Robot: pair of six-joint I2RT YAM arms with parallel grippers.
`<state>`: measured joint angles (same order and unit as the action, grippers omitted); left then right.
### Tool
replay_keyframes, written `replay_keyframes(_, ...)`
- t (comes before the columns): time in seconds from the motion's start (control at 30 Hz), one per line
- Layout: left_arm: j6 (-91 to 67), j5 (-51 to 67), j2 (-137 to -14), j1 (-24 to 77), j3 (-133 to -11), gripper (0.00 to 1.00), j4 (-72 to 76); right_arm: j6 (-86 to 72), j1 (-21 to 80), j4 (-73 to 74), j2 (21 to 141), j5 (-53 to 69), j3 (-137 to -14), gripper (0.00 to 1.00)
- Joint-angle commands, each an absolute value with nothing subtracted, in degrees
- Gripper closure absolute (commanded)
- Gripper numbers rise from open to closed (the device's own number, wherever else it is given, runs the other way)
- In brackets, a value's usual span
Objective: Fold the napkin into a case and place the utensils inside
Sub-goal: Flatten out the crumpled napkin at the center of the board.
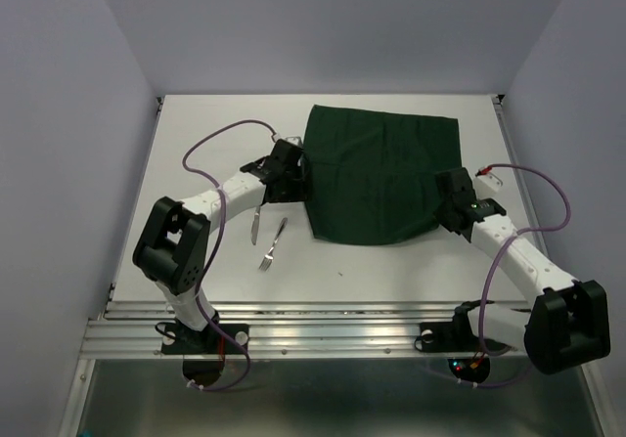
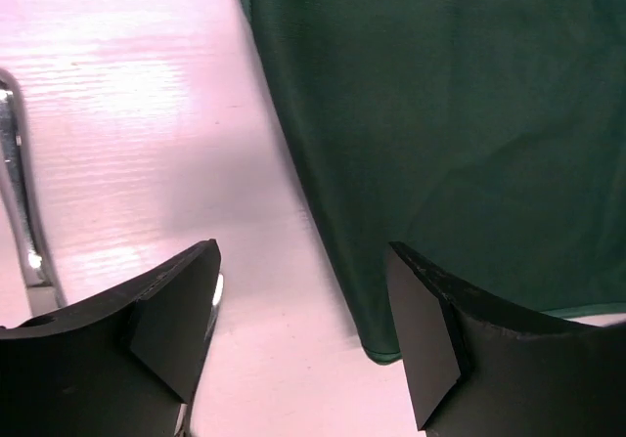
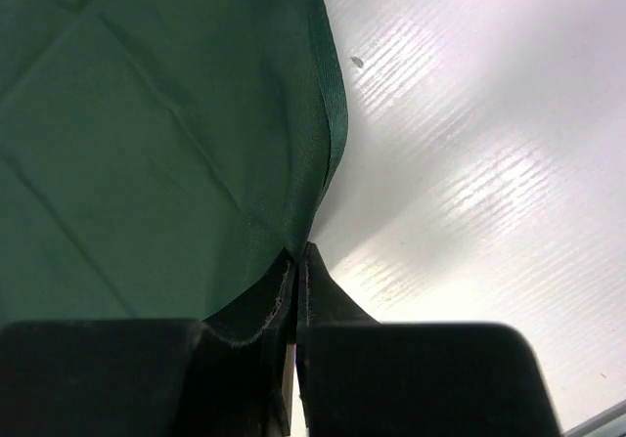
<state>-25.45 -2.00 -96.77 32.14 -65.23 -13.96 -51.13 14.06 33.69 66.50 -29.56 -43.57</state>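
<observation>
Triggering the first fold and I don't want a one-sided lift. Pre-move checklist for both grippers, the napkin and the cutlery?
1. Right gripper shut on napkin edge: ok.
2. Left gripper gripping napkin: not ok; it is open, still above the cloth corner.
3. Napkin spread out on table: ok.
4. Knife and fork off the cloth: ok, both lie left of it.
5. How much cloth the right gripper holds: cannot tell.
</observation>
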Motion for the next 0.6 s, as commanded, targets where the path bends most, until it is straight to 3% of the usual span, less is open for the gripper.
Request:
replay_keyframes(0.0,-25.92,3.24,-94.83,32.17,-63.21,0.23,-12.66,-49.92,13.89,35.07,66.45,-32.43,-44.91,0.99)
replay_keyframes(0.17,-29.17,9.05,-95.10,32.52,-59.86,0.35,-8.53,-50.54,13.36,34.98,65.57,-31.55,-43.51,0.99)
replay_keyframes(0.4,-31.37,8.53,-99.05,33.49,-58.71,0.50,-6.60,-50.54,13.36,34.98,65.13,-31.47,-43.50,0.99)
replay_keyframes(0.53,-30.68,8.18,-100.89,33.49,-60.46,0.65,-5.45,-50.10,13.36,34.98,64.95,-32.08,-43.59,0.99)
replay_keyframes(0.57,-29.72,8.00,-101.68,33.49,-62.21,0.77,-5.62,-50.01,13.36,34.98,64.95,-32.17,-43.59,0.99)
